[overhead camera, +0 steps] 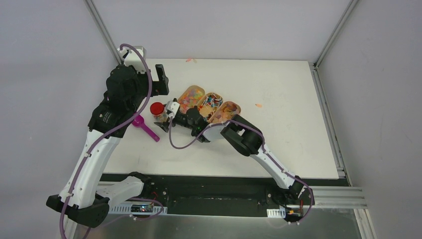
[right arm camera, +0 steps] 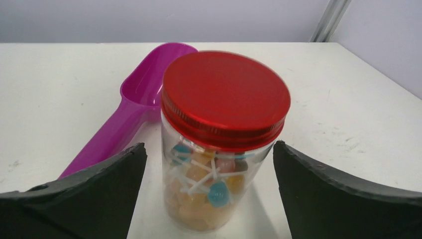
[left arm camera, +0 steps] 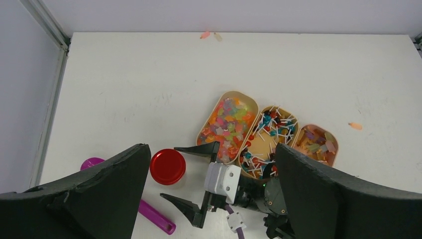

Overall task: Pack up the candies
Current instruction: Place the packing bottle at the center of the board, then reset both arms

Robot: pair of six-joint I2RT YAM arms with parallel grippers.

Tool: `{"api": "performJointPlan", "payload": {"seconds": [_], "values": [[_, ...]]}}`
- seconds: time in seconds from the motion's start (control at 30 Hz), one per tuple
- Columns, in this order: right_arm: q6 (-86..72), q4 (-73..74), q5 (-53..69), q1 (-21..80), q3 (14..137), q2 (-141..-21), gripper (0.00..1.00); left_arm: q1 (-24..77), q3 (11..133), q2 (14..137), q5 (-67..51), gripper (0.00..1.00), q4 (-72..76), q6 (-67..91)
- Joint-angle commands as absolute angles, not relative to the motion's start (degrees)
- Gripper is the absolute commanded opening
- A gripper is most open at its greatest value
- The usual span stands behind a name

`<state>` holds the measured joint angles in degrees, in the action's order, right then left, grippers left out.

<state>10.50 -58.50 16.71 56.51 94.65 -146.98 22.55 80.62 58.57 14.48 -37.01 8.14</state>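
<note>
The jar point(right arm camera: 219, 164) stands upright on the bench point(right arm camera: 348, 99) with its red lid point(right arm camera: 225, 97) on and candies point(right arm camera: 199, 186) showing through the clear wall. The rest of the candies lie in three tan trays point(left arm camera: 211, 117) just behind the right arm's wrist. The right jaws are released: they stand wide on either side of the jar, with a gap of bench visible at each finger point(right arm camera: 99, 179). The left jaws are also spread and hold nothing, hanging high over the scene. The step in hand looks like letting go of the packed jar and backing away. To do that well, the arm should pull straight back along the line of the fingers, level and slow, so that neither side clips the jar and tips it. It should not swing sideways until the tips are past the lid. The purple scoop point(right arm camera: 134, 107) lies just beside the jar, and the trays sit close behind — both limit the room for retreat.
</note>
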Motion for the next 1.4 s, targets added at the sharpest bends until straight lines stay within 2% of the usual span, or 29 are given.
{"api": "performJointPlan", "payload": {"seconds": [0.0,0.33,0.5,0.7,0.8,1.03,1.17,1.37], "values": [[12.47,-62.47,16.27,56.65,91.61,-140.92,1.0,22.94,80.41,57.74,14.9,0.99,-34.63,6.93],[16.5,-65.37,15.73,56.44,78.0,-127.26,1.0,22.94,80.93,57.09,13.71,0.99,-35.37,5.85],[16.69,-69.06,13.11,56.64,65.45,-117.45,1.0,22.94,81.06,56.74,11.04,0.99,-35.52,5.35],[12.79,-68.71,5.89,58.15,46.17,-99.5,1.0,22.94,78.59,56.59,1.56,0.99,-31.52,5.85],[8.37,-58.33,-0.49,58.78,40.75,-87.2,1.0,22.94,76.37,56.46,-2.48,0.99,-28.56,6.52],[-3.92,-17.07,-15.88,58.97,42.72,-64.78,1.0,22.94,63.3,50.29,-6.13,0.99,-18.18,5.66],[-8.25,-4.85,-21.02,59.0,43.43,-53.59,1.0,22.96,55.62,45.36,-6.18,0.99,-12.96,4.35],[-16.08,9.07,-29.78,58.99,44.11,-40.87,1.0,22.94,50.9,43.2,-6.79,0.99,-12.31,5.65]]}}
